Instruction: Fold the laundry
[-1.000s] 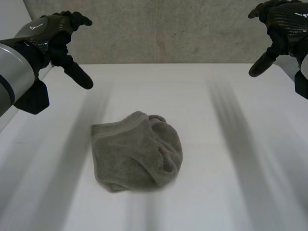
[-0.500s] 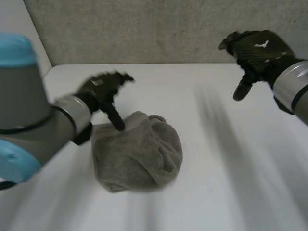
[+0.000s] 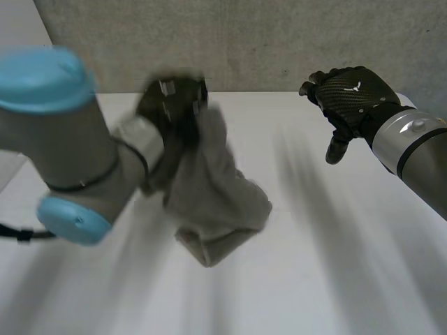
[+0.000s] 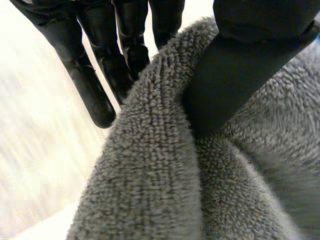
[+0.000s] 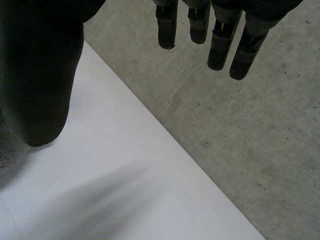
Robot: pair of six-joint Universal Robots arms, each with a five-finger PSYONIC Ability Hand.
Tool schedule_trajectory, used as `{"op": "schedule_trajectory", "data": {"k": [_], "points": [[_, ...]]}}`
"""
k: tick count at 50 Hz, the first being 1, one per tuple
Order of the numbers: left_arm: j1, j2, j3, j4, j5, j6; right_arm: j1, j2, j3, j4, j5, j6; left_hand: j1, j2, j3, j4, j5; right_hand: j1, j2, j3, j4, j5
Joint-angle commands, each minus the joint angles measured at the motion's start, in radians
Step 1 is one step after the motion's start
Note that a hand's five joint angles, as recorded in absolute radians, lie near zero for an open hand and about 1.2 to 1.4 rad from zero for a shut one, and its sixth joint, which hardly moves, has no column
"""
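Across the bottom and middle of the head view, table: white, smooth and flat; its far edge runs straight under the wall; the right wrist view shows that edge as a clean diagonal against grey concrete
wall: rough grey concrete with small pits, along the top of the head view
left arm: at the left of the head view; grey cylindrical joints with rounded light-blue caps; it reaches toward the upper middle
towel: grey-brown terry in the middle of the head view; its upper part is raised at the left hand and the rest hangs crumpled toward the table; I cannot tell whether the lowest fold touches the table; the left wrist view adds the looped, nubbly pile and a thick rounded fold
right arm: at the right edge of the head view; a grey metal sleeve behind the wrist
left hand: black, upper middle-left of the head view; in its wrist view the thumb presses into the towel's fold and the fingers lie along the fold's other side; the fold is pinched between them
right hand: black with a woven carbon pattern, upper right of the head view, above the table and apart from the towel; its wrist view shows its fingers straight and loose, spread from its thumb, holding nothing
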Motion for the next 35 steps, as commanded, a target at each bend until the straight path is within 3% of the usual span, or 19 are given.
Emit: {"op": "schedule_trajectory", "data": {"k": [1, 5, 7, 12, 13, 14, 17, 19, 20, 22, 27, 35], "points": [[-0.019, 0.247, 0.017, 0.163, -0.104, -0.218, -0.001, -0.008, 0.01, -0.002, -0.002, -0.002, 0.269, 0.196, 0.191, 0.187, 0.279, -0.046, -0.012, -0.068, -0.087, -0.061], [-0.014, 0.346, -0.112, 0.182, -0.115, -0.277, -0.009, -0.007, 0.007, 0.0, -0.003, -0.004, 0.269, 0.196, 0.191, 0.187, 0.279, -0.046, -0.012, -0.068, -0.087, -0.061], [0.022, 0.422, -0.327, 0.185, -0.106, -0.277, -0.011, -0.007, 0.007, 0.0, -0.006, -0.004, 0.269, 0.196, 0.191, 0.187, 0.279, -0.046, -0.012, -0.068, -0.087, -0.061], [0.084, 0.435, -0.56, 0.185, -0.092, -0.265, -0.012, -0.004, 0.004, -0.003, -0.016, -0.009, 0.269, 0.196, 0.191, 0.187, 0.279, -0.046, -0.012, -0.068, -0.087, -0.061], [0.12, 0.435, -0.685, 0.183, -0.068, -0.248, -0.012, 0.001, 0.004, -0.003, -0.016, -0.015, 0.258, 0.185, 0.18, 0.175, 0.268, -0.046, -0.012, -0.068, -0.087, -0.061], [0.16, 0.435, -0.789, 0.179, -0.037, -0.219, -0.012, 0.001, 0.004, -0.003, -0.016, -0.015, -0.062, -0.135, -0.14, -0.144, -0.052, -0.046, -0.012, -0.068, -0.087, -0.061], [0.197, 0.436, -0.865, 0.172, -0.009, -0.183, -0.008, 0.012, 0.003, -0.003, -0.017, -0.035, -0.262, -0.335, -0.34, -0.344, -0.252, -0.046, -0.012, -0.068, -0.087, -0.061], [0.28, 0.447, -0.968, 0.134, 0.041, -0.081, 0.002, 0.032, 0.003, -0.003, -0.017, -0.056, -0.464, -0.536, -0.542, -0.546, -0.454, -0.046, -0.012, -0.068, -0.087, -0.061], [0.28, 0.447, -0.968, 0.134, 0.041, -0.081, 0.002, 0.032, 0.003, -0.003, -0.017, -0.056, -0.465, -0.537, -0.542, -0.547, -0.455, -0.046, -0.012, -0.068, -0.087, -0.061], [0.349, 0.47, -1.02, 0.075, 0.078, 0.048, 0.006, 0.038, 0.0, -0.003, -0.017, -0.062, -0.576, -0.648, -0.653, -0.658, -0.566, -0.046, -0.012, -0.068, -0.087, -0.061], [0.415, 0.527, -1.016, 0.005, 0.093, 0.204, 0.057, 0.064, -0.002, -0.005, -0.014, -0.068, -0.796, -0.868, -0.874, -0.878, -0.786, -0.046, -0.012, -0.068, -0.087, -0.061], [0.433, 0.582, -0.89, -0.002, 0.092, 0.206, 0.109, 0.096, -0.02, -0.011, -0.016, -0.065, -0.817, -0.89, -0.895, -0.899, -0.807, -0.046, -0.012, -0.068, -0.087, -0.061]]}}
